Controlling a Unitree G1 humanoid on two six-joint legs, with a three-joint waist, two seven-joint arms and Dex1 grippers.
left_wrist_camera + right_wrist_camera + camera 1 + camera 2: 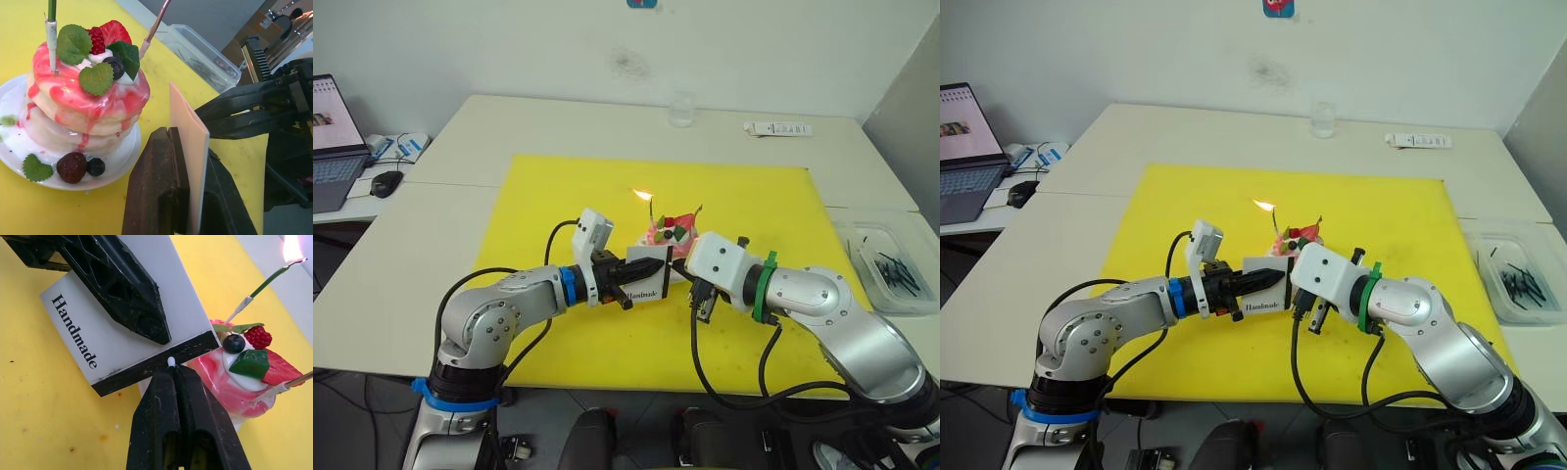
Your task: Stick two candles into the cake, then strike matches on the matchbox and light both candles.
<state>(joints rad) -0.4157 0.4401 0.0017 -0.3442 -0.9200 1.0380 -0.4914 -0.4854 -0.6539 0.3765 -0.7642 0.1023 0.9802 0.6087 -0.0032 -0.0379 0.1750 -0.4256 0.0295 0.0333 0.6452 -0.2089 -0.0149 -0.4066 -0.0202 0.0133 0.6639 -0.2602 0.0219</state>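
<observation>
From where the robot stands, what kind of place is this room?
Probably an office or lab set up for testing: pale tables pushed together against a white wall, a laptop with a mouse, and a yellow mat as the work surface.

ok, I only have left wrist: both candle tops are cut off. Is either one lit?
Observer: Yes, one. The green candle has a flame at its tip.
Operator: And the other?
Observer: The second candle shows no flame in the head views.
Operator: What's the right arm holding?
Observer: The right gripper has its fingers shut on a match, whose white head is at the black strip of the matchbox.
</observation>
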